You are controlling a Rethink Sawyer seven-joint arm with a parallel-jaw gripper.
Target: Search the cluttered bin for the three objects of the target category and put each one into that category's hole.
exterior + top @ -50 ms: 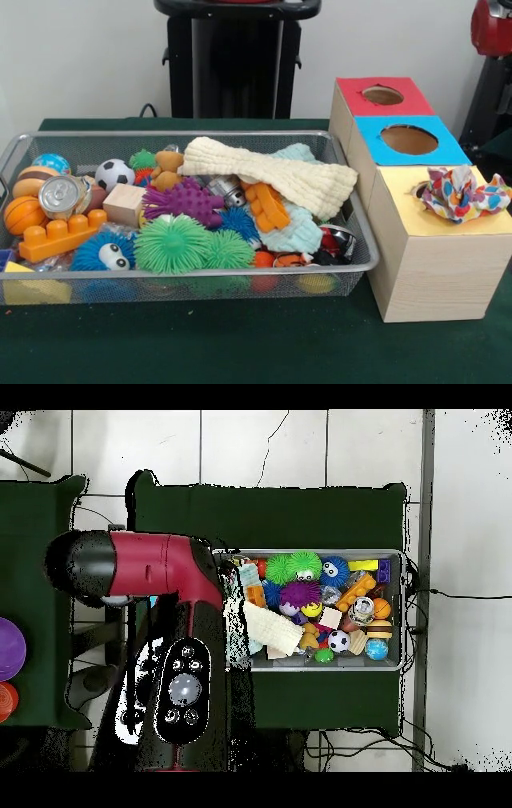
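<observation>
A colourful patterned cloth [464, 194] sits bunched over the hole of the yellow-topped box [436, 252], beside the wire bin [364, 248] of toys. A cream cloth [272, 176] drapes the clutter. The gripper is partly in sight at the right edge of the front view.

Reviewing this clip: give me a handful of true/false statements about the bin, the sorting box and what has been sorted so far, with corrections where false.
1. A patterned cloth sits in the hole of the yellow-topped box section. True.
2. The red-topped section's hole has a toy stuck in it. False: that hole is open and empty, as is the blue section's hole.
3. A cream knitted cloth lies draped over the toys in the wire mesh bin. True.
4. The sorting box stands inside the bin. False: it stands on the green table cover beside the bin.
5. A drink can lies in the bin near an orange building brick. True.
6. The bin holds only soft cloths. False: it also holds spiky balls, a soccer ball and a wooden block.
</observation>
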